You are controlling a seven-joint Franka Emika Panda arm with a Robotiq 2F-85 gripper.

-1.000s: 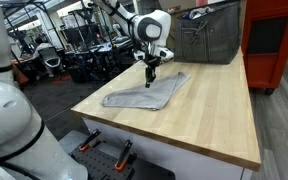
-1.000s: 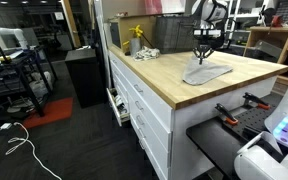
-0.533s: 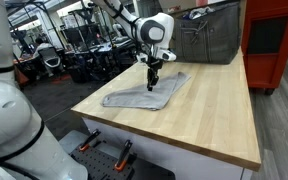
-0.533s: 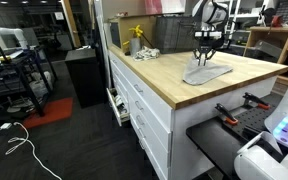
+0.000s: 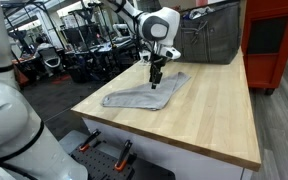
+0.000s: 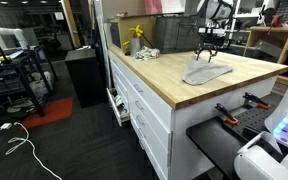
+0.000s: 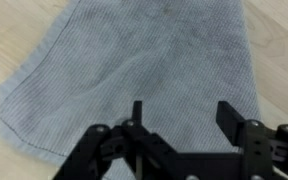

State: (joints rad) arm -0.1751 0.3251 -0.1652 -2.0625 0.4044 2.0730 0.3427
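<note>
Poised just above cloth with gripper released: jaws wide apart and empty in wrist view. Lying slack and rumpled on table, spread by own weight, since pinched by nothing.

There is 1 grey cloth on 1 wooden tabletop. Above it is 1 robot arm with 1 claw, and the wrist view shows the claw's 2 fingers. At the back of the tabletop stands 1 grey bin, with 1 red cabinet beside it. In an exterior view, 1 yellow object shows at the tabletop's far end. Below the near edge are 2 orange-handled clamps.
</note>
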